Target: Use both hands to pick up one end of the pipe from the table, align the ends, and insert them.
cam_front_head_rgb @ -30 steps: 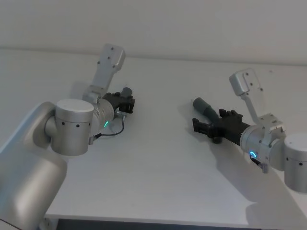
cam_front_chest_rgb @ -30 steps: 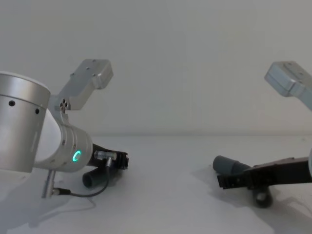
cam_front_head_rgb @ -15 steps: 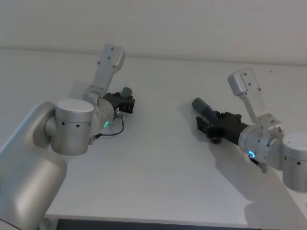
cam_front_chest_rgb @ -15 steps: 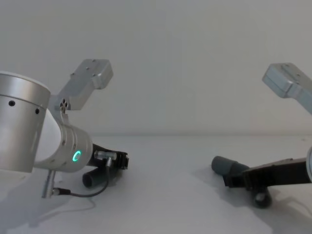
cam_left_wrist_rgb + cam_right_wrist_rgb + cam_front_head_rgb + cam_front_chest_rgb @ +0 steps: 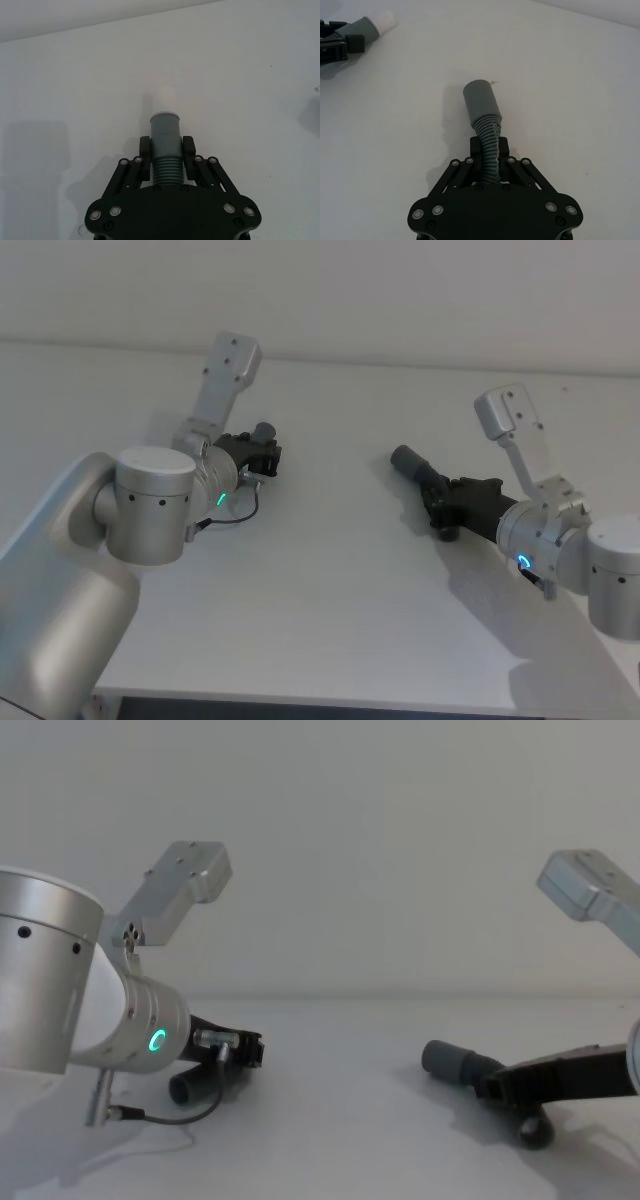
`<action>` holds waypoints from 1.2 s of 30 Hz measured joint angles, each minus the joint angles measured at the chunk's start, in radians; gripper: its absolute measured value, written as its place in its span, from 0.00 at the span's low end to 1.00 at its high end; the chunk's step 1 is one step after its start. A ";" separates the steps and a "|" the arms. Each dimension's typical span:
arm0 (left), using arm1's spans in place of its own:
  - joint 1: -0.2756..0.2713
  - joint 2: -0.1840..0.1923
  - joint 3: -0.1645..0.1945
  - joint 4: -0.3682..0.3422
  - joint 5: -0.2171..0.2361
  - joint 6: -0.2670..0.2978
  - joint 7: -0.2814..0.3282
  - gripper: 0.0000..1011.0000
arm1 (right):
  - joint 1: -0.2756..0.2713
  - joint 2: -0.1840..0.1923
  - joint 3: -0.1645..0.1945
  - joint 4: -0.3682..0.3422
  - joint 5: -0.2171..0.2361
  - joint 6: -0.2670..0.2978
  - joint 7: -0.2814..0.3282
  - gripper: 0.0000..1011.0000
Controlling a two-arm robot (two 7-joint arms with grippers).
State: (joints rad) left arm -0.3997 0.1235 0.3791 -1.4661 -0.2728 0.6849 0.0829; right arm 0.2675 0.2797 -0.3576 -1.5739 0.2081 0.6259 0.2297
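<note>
Left end effector point(image 5: 166, 150): closed on the smooth collar of the short tube point(image 5: 165, 131), low over the left part of the table point(image 5: 330, 620).
Right end effector point(image 5: 489, 150): clamped on the ribbed curved hose point(image 5: 489, 134) just behind its collar point(image 5: 480, 102), low over the right part of the table.
Left wrist: lit with a green ring light point(image 5: 155, 1040).
Short tube: pinched between the left fingers, white tip point(image 5: 165, 95) jutting out past them.
Curved hose: collar beyond the right fingers, angled toward the table's middle; rear end hanging under the end effector in the chest view.
Ends: well apart, bare table between them, not joined.
</note>
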 joint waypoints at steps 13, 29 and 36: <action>-0.014 -0.006 0.008 0.006 0.014 -0.005 0.002 0.37 | -0.002 0.000 0.002 0.001 -0.004 -0.026 0.007 0.17; -0.075 0.035 0.073 -0.014 0.080 -0.064 -0.054 0.37 | 0.015 0.043 0.011 -0.007 -0.011 -0.210 0.090 0.17; -0.094 0.105 0.108 -0.038 0.103 -0.095 -0.134 0.37 | 0.027 0.083 0.006 -0.005 -0.009 -0.282 0.157 0.17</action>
State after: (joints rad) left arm -0.4933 0.2282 0.4872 -1.5042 -0.1699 0.5896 -0.0509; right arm 0.2950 0.3630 -0.3515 -1.5787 0.1994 0.3442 0.3868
